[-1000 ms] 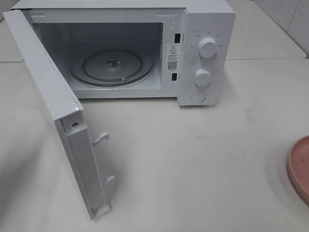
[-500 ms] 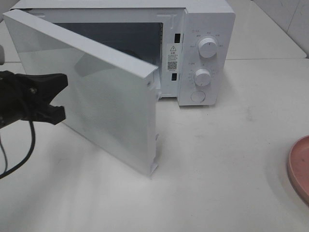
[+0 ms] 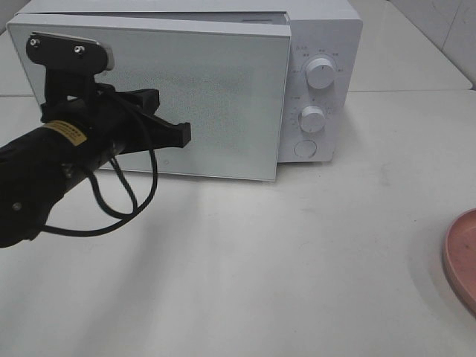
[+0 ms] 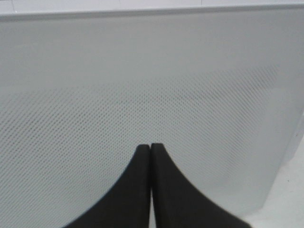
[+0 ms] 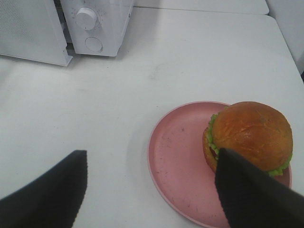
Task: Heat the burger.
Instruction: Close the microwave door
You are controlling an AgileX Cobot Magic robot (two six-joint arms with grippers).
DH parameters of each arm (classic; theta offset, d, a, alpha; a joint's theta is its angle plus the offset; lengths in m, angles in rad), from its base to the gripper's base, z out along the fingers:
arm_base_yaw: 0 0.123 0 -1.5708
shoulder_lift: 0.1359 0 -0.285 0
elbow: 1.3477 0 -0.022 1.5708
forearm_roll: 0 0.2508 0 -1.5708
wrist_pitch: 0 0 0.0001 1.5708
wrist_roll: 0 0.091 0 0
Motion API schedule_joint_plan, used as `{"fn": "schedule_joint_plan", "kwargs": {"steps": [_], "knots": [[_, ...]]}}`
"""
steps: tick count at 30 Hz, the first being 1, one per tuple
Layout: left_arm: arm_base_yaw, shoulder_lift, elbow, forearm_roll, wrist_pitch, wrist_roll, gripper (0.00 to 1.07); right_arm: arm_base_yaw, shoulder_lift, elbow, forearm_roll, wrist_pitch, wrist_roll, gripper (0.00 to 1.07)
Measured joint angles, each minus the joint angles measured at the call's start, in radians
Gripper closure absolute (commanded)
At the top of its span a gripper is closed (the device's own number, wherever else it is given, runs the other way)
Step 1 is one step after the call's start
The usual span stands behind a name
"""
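The burger [image 5: 249,135], with a golden-brown bun and green lettuce, sits on a round pink plate [image 5: 175,161] in the right wrist view. My right gripper [image 5: 152,153] hovers open above the plate's near side and touches nothing. In the high view only the plate's rim [image 3: 462,256] shows at the right edge, and the burger is out of frame. My left gripper [image 3: 182,134] is shut, its tips [image 4: 150,147] against the white mesh door [image 3: 223,97] of the microwave [image 3: 320,44]. The door stands almost closed, its free edge a little off the body.
The microwave has two round knobs [image 3: 320,73] [image 3: 312,119] and a round button [image 3: 305,149] on its right panel. It appears in the right wrist view too, as the microwave [image 5: 95,23]. A black cable loops under the left arm [image 3: 44,171]. White tabletop [image 3: 297,260] lies between microwave and plate.
The microwave door has swung from wide open to almost closed. My left arm came in from the left and followed the door with its shut tips on it.
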Motion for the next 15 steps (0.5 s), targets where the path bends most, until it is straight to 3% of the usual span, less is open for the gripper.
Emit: {"fn": "schedule_joint_plan", "kwargs": {"steps": [3,8,11,15], "knots": [[-0.007,0.010,-0.015,-0.010,0.000,0.006,1.07,0.000,0.000,0.000,0.000,0.000,0.000,0.35],[-0.021,0.088,-0.140,-0.042,0.027,0.021,1.07,0.000,0.000,0.000,0.000,0.000,0.000,0.35],[-0.021,0.098,-0.157,-0.046,0.035,0.025,1.07,0.000,0.000,0.000,0.000,0.000,0.000,0.35],[-0.021,0.139,-0.247,-0.056,0.066,0.039,1.07,0.000,0.000,0.000,0.000,0.000,0.000,0.35]]}}
